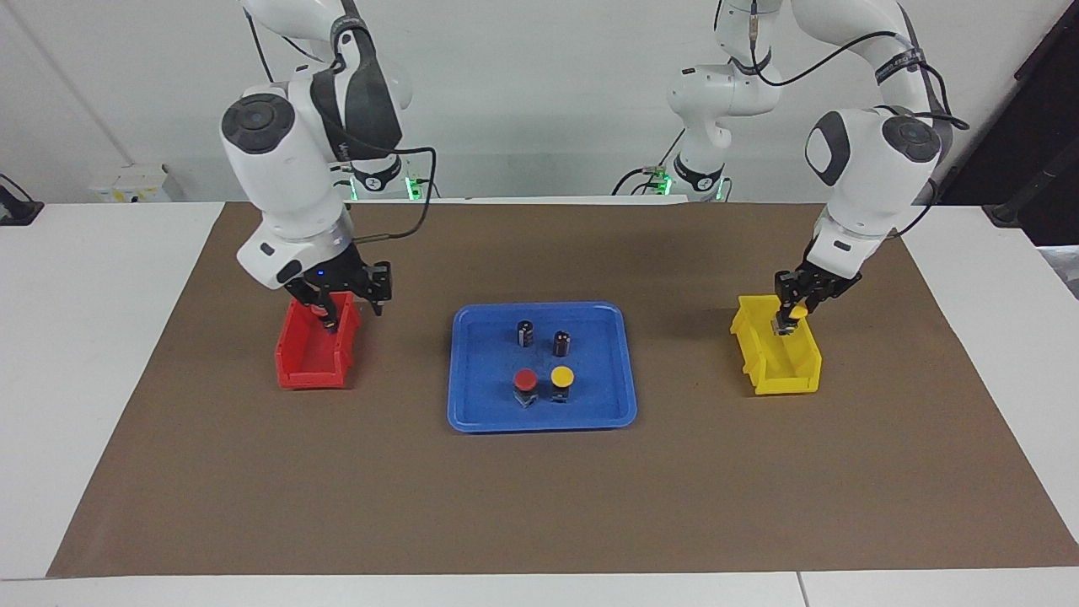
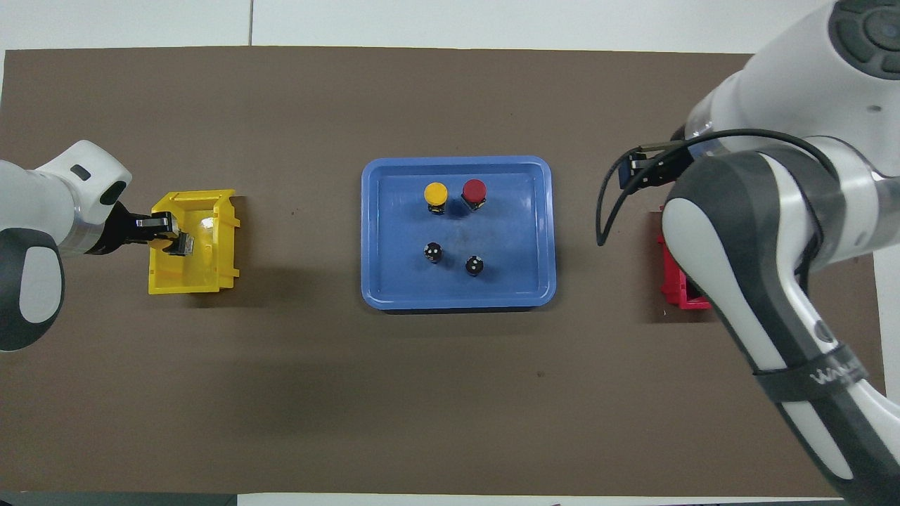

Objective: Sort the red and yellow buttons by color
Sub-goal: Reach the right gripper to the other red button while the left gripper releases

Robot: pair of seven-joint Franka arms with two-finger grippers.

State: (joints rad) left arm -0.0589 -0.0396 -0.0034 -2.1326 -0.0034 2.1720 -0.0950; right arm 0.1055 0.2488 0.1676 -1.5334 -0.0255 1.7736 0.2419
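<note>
On the blue plastic tray [image 1: 472,405] a red-capped button [image 1: 525,384] and a yellow-capped button [image 1: 562,379] wait, while the left gripper [image 1: 790,320] pinches a yellow button [image 1: 796,314] over the yellow bin [image 1: 780,379] and the right gripper [image 1: 330,320] is open near the red bin [image 1: 308,371]; releasing the held button comes next.

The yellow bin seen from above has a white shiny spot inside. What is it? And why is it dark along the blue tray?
Overhead view: the spot in the yellow bin looks like lamp glare on plastic. Overhead view: the blue tray casts a shadow on the brown mat along its edge nearer the robots.
</note>
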